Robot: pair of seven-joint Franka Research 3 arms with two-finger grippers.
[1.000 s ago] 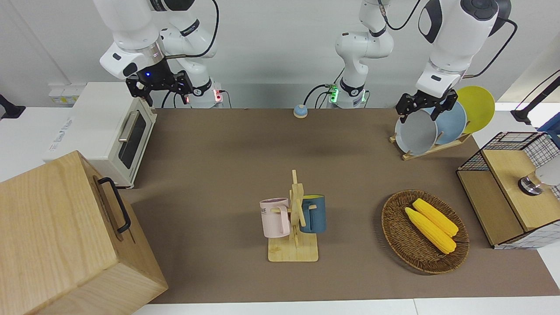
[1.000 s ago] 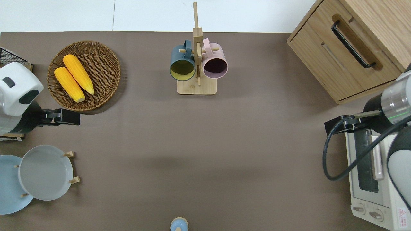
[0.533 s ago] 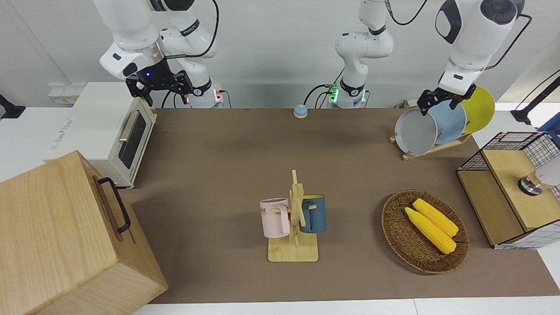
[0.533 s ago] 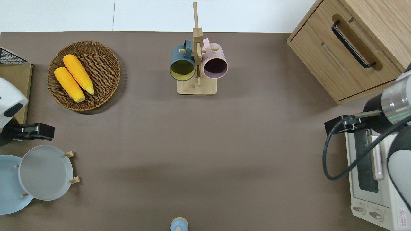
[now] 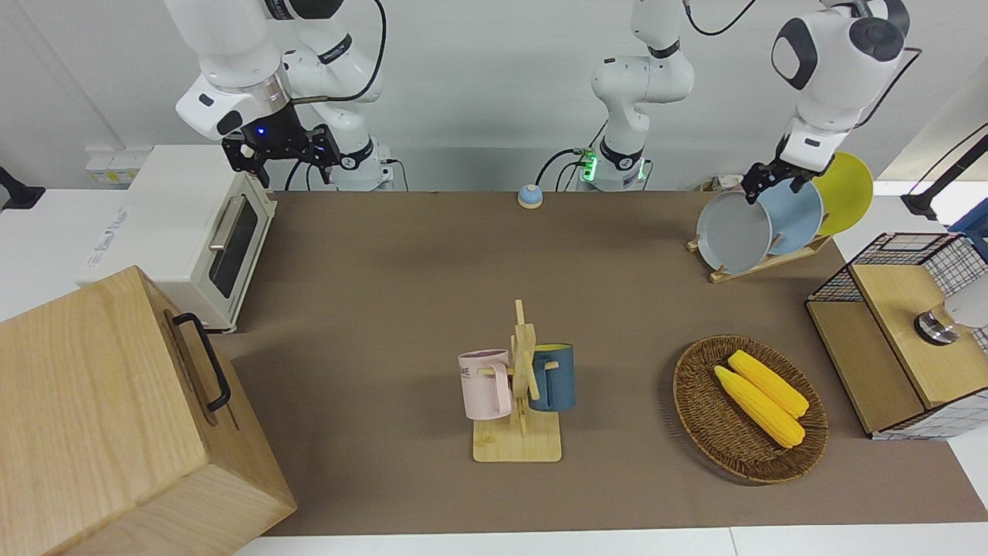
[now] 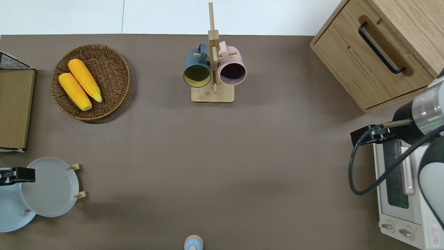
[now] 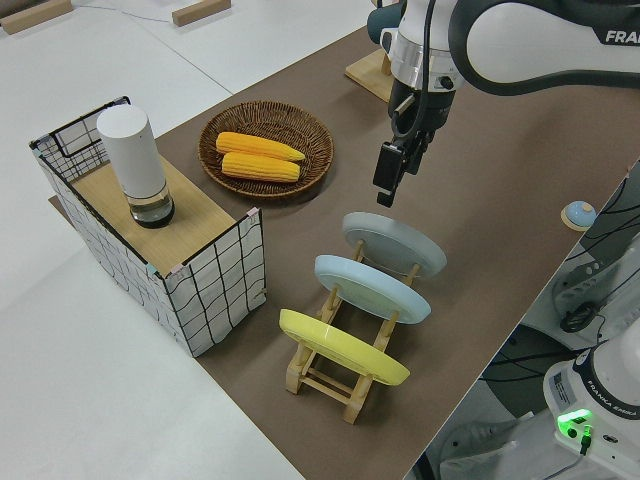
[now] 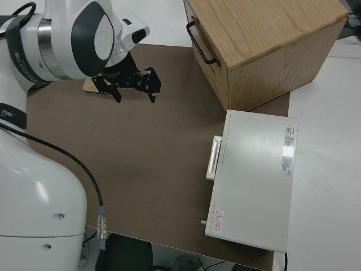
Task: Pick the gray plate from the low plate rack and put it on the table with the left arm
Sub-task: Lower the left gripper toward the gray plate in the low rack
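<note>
The gray plate [image 5: 733,232] leans in the outermost slot of the low plate rack [image 5: 760,264], at the left arm's end of the table [image 5: 432,278]. It also shows in the overhead view [image 6: 50,187] and the left side view [image 7: 395,243]. My left gripper [image 5: 770,185] is open and empty. It hangs over the top rim of the gray plate, where that plate overlaps the light blue one [image 6: 19,174]. In the left side view the gripper [image 7: 390,172] is still clear above the plate. My right gripper [image 5: 282,150] is open and parked.
A light blue plate [image 5: 799,220] and a yellow plate [image 5: 845,193] stand in the same rack. A basket of corn [image 5: 749,409], a wire crate [image 5: 895,332], a mug tree [image 5: 521,386], a toaster oven [image 5: 193,224] and a wooden cabinet [image 5: 116,417] stand around the table.
My left gripper moved from beside the corn basket toward the robots and came down over the gray plate's top rim. The plates and the right arm have not moved.
</note>
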